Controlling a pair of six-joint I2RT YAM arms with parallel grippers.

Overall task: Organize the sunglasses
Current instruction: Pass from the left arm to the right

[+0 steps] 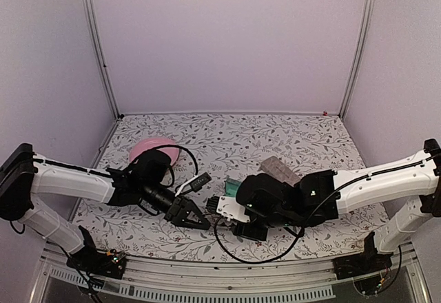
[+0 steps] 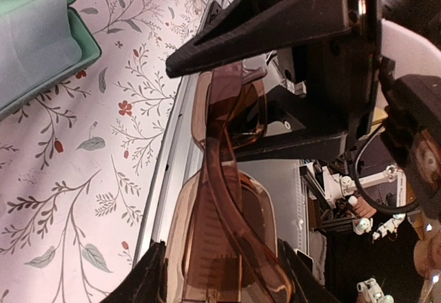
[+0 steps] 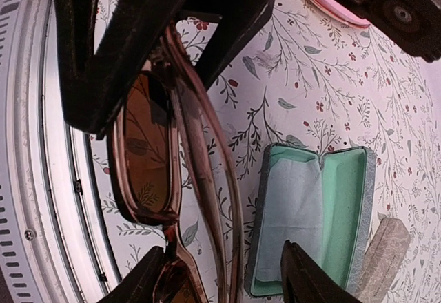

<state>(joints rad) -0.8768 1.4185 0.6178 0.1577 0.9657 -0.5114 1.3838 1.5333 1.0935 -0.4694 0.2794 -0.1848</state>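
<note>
Your left end effector (image 2: pixel 224 284) is clamped on the sunglasses (image 2: pixel 227 206), with a finger pressed against each side of the folded frame. Your right end effector (image 3: pixel 220 279) straddles the other end. It is only part-spread, and a gap shows between one finger and the temple. The sunglasses are held off the tabletop (image 3: pixel 275 82) between the two: a slim frame, reddish-brown lenses, temples folded. Just beyond your right end effector an open case (image 3: pixel 358 200) lies on the tabletop, mint-lined, with a pale cloth (image 3: pixel 293 206) inside.

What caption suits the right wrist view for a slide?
The left gripper holds brown-lensed sunglasses near an open green-lined case containing a cloth.
</note>
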